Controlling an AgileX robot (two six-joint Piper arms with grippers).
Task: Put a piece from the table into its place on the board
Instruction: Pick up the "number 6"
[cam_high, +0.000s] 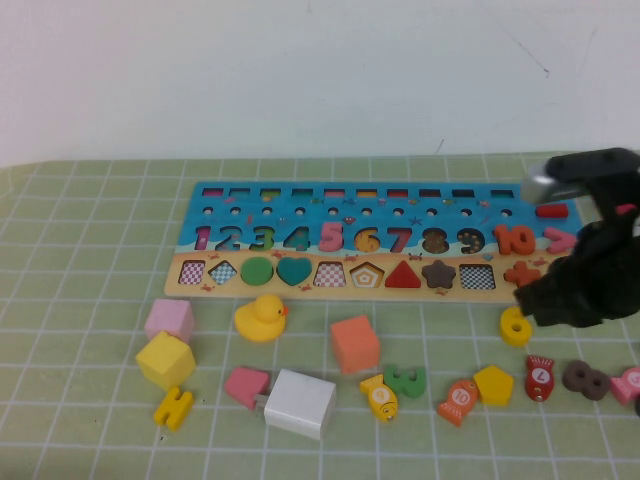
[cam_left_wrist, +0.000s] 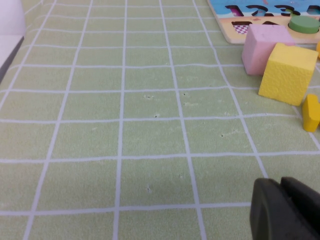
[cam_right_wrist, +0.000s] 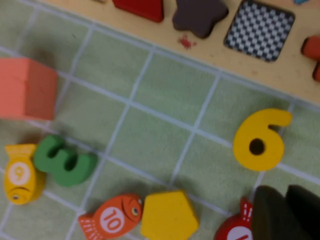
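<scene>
The piece, a flat yellow "6" (cam_high: 515, 326) (cam_right_wrist: 260, 140), lies on the green grid table (cam_high: 90, 300) just in front of the board's right end. The board (cam_high: 300, 205) (cam_right_wrist: 220, 55) spans the back of the table, blue with coloured digits above a tan strip of shapes. My right gripper (cam_high: 530, 300) (cam_right_wrist: 286, 195) hovers high above the table near the "6", a little to its near right, and does not touch it. Its fingers stand close together with nothing between them. My left gripper (cam_left_wrist: 281, 185) shows only in the left wrist view, shut and empty over bare cloth left of the blocks.
Loose pieces fill the front of the table: pink cube (cam_high: 169, 320), yellow cube (cam_high: 165, 360), yellow H (cam_high: 173, 407), duck (cam_high: 262, 318), orange cube (cam_high: 355, 343), white block (cam_high: 300, 403), green 3 (cam_high: 405, 380), yellow pentagon (cam_high: 493, 384), red fish (cam_high: 540, 378), brown 8 (cam_high: 583, 378).
</scene>
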